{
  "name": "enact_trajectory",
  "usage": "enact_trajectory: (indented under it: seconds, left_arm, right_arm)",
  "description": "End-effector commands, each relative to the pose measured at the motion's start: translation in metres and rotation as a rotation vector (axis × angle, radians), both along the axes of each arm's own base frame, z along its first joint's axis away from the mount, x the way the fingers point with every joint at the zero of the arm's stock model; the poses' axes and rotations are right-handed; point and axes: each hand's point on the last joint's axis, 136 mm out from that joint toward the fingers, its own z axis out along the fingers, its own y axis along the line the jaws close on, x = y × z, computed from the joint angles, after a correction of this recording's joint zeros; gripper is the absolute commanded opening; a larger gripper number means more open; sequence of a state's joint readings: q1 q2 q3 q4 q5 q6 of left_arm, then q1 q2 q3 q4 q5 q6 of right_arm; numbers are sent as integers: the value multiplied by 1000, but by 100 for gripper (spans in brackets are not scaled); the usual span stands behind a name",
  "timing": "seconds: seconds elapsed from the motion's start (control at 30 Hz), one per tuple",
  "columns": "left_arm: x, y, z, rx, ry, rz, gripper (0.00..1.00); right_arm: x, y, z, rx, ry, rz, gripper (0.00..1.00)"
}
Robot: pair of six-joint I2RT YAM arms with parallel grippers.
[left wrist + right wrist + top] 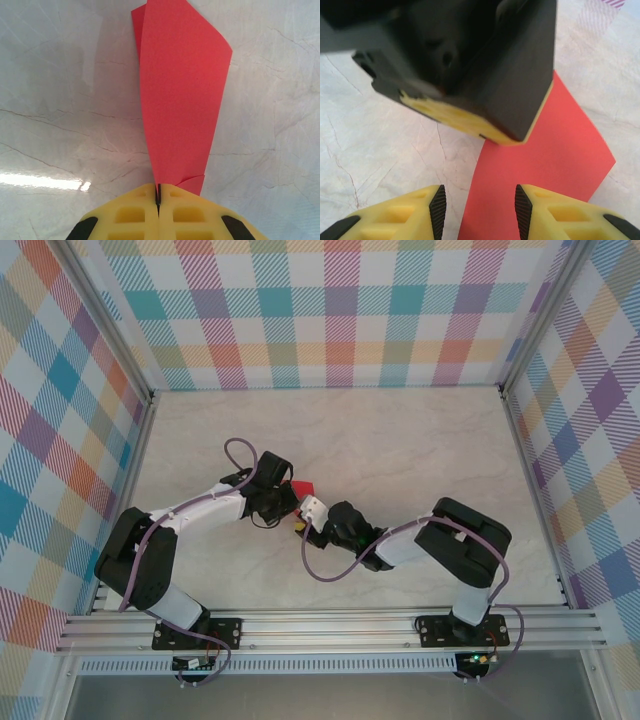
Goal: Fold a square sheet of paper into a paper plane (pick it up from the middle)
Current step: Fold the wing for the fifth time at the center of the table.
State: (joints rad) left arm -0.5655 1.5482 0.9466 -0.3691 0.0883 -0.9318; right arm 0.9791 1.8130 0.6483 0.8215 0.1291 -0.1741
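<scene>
The square sheet of paper (180, 100) is folded into a long red pointed shape, wider at its far end. My left gripper (158, 192) is shut on its narrow near end, and the paper stands out from the fingers over the table. In the top view the red paper (301, 487) shows mid-table between the two wrists. My right gripper (480, 205) is open, and the red paper (540, 165) runs through the gap between its fingers without touching either pad. The left gripper (470, 120) hangs close in front of it.
The marble tabletop (400, 450) is bare around the arms. Plaid walls (340, 310) close off the back and both sides. An aluminium rail (330, 625) with both arm bases runs along the near edge. The two wrists sit very close together at mid-table.
</scene>
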Motion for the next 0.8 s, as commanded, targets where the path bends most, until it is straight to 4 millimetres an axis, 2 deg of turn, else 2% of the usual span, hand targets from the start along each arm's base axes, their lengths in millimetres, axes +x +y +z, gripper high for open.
enact_trajectory:
  seconds: [0.0, 0.2, 0.4, 0.67, 0.77]
  left_arm:
    - [-3, -8, 8, -17, 13, -9, 2]
    - [-3, -7, 8, -14, 15, -8, 2]
    - [-4, -7, 7, -11, 17, -7, 2]
    - [-4, -4, 6, 1, 20, -5, 3]
    - [-4, -4, 7, 1, 15, -8, 7]
  right_arm:
    - [0, 13, 4, 12, -20, 33, 43]
    - [6, 11, 0, 15, -28, -1, 37]
    - [8, 9, 1, 23, -29, -22, 26]
    - [9, 7, 3, 41, -2, -39, 24]
    - [11, 5, 3, 54, 23, -56, 18]
